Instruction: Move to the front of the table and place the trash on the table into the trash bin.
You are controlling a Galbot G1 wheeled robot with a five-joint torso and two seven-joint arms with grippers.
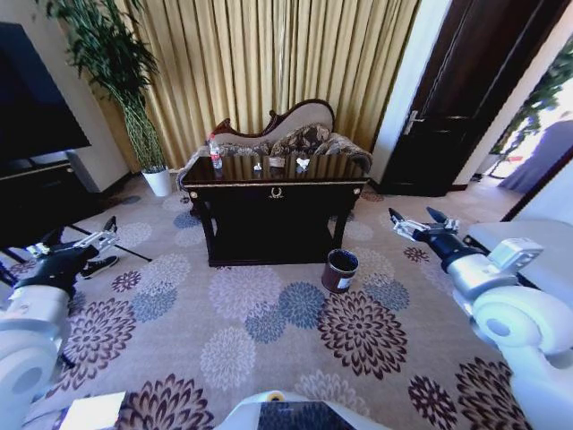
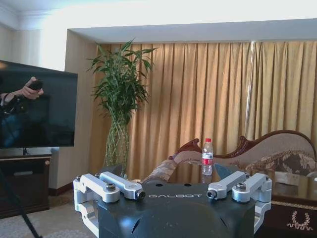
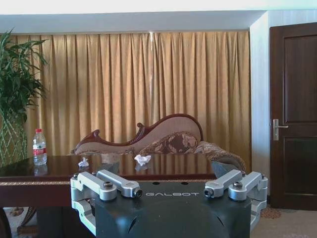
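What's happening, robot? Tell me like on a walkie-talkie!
Left gripper and right gripper open, empty, raised. Bottle and paper scraps on table. Bin on carpet. Path clear.

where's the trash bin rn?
In the head view the trash bin stands on the carpet by the front right leg of the table, ahead of the robot and slightly to its right.

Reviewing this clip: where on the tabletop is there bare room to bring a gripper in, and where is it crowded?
On the table, the free patches are the stretch between the bottle at the left end and the first paper scrap, and the whole right end past the second scrap. The middle, where the two scraps lie, is crowded. Both grippers, left and right, hang open short of the table.
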